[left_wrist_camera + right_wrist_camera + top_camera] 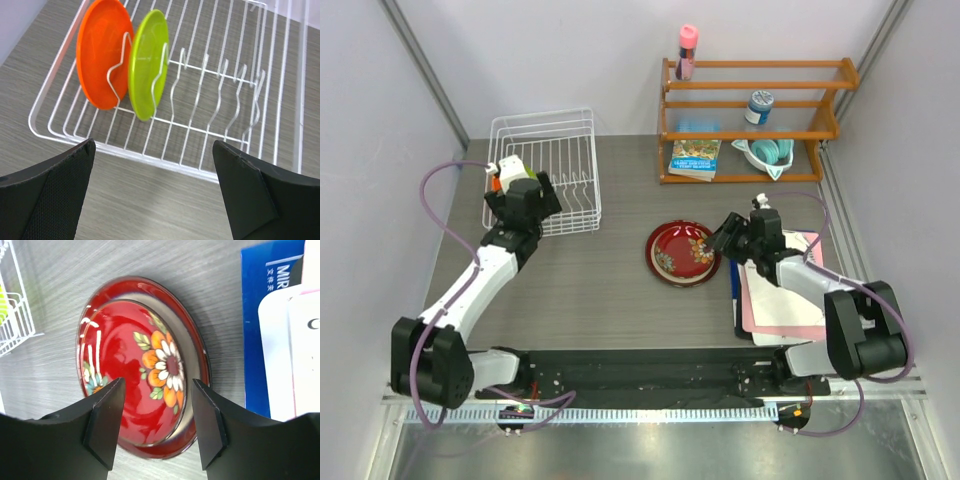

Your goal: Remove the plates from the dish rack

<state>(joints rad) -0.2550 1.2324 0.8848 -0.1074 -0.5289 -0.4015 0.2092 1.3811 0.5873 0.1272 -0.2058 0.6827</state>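
Observation:
The white wire dish rack [542, 170] stands at the back left. An orange plate [102, 52] and a lime green plate [147, 62] stand upright between its prongs at the left end. My left gripper [155, 195] hovers over the front left part of the rack, wide open and holding nothing. Mid-table, the dark red floral plate [140, 370] lies on top of the larger red-rimmed plate [196, 347]. My right gripper [156, 425] is open over their right edge and holds nothing.
An orange wooden shelf [750, 110] stands at the back right with a teal dish [767, 152], a book [695, 158], a jar and a pink bottle [687, 50]. Papers and a blue booklet [255, 330] lie right of the stacked plates, under the right arm.

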